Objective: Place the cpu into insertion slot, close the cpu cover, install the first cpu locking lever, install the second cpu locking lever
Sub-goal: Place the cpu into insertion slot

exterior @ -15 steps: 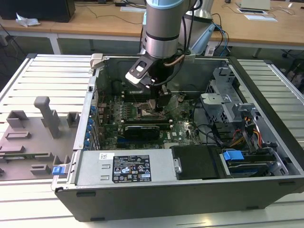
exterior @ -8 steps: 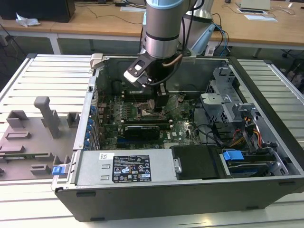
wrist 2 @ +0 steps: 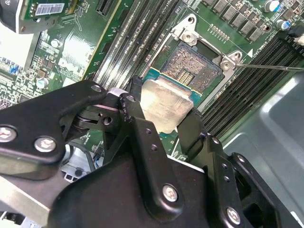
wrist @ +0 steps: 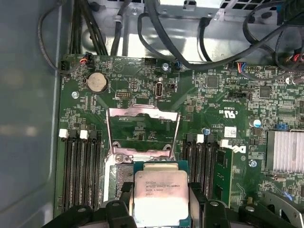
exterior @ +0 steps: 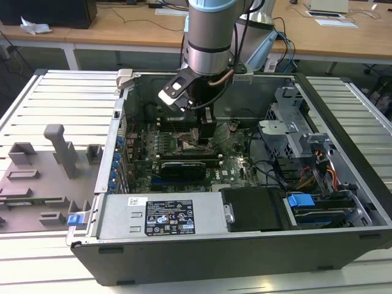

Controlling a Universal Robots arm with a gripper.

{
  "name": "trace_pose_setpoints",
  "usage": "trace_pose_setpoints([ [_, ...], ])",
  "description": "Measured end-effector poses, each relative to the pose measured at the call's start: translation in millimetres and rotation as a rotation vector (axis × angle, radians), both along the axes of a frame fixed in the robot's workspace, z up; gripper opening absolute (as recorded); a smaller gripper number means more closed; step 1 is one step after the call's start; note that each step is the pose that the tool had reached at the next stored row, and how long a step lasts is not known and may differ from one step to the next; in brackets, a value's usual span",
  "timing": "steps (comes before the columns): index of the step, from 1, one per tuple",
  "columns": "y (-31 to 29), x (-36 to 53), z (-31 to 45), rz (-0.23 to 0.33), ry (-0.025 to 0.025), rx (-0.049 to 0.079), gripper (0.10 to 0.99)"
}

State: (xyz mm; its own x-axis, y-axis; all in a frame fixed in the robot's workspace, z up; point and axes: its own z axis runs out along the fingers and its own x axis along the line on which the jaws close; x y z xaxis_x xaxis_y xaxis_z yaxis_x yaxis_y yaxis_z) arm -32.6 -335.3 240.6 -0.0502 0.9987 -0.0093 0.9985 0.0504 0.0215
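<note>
**CPU HELD OVER OPEN SLOT, NOT YET SEATED**

**Exterior view.** Arm (exterior: 208, 37) reaching down into open computer case (exterior: 245, 245), laid on its side on slatted tabletop (exterior: 61, 92). Gripper (exterior: 205, 131) low over motherboard (exterior: 233, 154), near its middle. Case laid flat, presumably to face the board upward for a straight descent.

**Second wrist view.** Gripper (wrist 2: 161, 114) spread wide on cpu (wrist 2: 164, 102), pinching two opposite edges. Metal top up, likely to spare the underside contacts. Cpu roughly level, overlapping the near edge of slot (wrist 2: 192, 66); contact grid bare and exposed. Memory slots (wrist 2: 126, 42) on either side. Thin metal rod (wrist 2: 270, 67), probably a locking lever, angled away from the socket, apparently to leave it free.

**First wrist view.** Cover (wrist: 142, 112) tipped up on its hinge beyond slot (wrist: 122, 176), board visible through its window; raised to leave the way in clear. Cpu (wrist: 160, 192) in gripper (wrist: 161, 200), in front of cover, hiding most of slot. Judged hovering rather than seated; none of the four steps complete.
</note>
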Motion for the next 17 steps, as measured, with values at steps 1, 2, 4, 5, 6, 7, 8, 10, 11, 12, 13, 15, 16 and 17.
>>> trace_pose_setpoints([
  [1,0.0,0.0,0.0,0.0,0.0,0.0,0.541],
  [2,0.0,0.0,0.0,0.0,0.0,0.0,0.541],
  [4,0.0,-0.1,0.0,0.0,0.0,0.0,0.541],
  [5,0.0,-1.1,-0.2,0.0,0.0,0.0,0.541],
  [6,0.0,-2.4,-0.4,0.0,-0.0001,0.0,0.541],
  [7,0.2,-5.3,-0.9,0.0,0.0,0.0,0.541],
  [8,0.2,-7.2,-1.3,0.0,0.0,0.0,0.541],
  [10,0.2,-9.3,-1.7,0.0,0.0,0.0,0.541],
  [11,0.3,-10.5,-1.9,0.0,0.0,0.0,0.541],
  [12,0.3,-11.6,-2.1,0.0,0.0,0.0,0.541],
  [13,0.3,-13.5,-2.4,0.0,0.0,0.0,0.541],
  [15,0.3,-17.2,-2.9,0.0,0.0,0.0,0.541],
  [16,0.3,-18.5,-3.1,0.0,0.0,0.0,0.541],
  [17,0.3,-20.0,-3.4,0.0,0.0,0.0,0.541],
])
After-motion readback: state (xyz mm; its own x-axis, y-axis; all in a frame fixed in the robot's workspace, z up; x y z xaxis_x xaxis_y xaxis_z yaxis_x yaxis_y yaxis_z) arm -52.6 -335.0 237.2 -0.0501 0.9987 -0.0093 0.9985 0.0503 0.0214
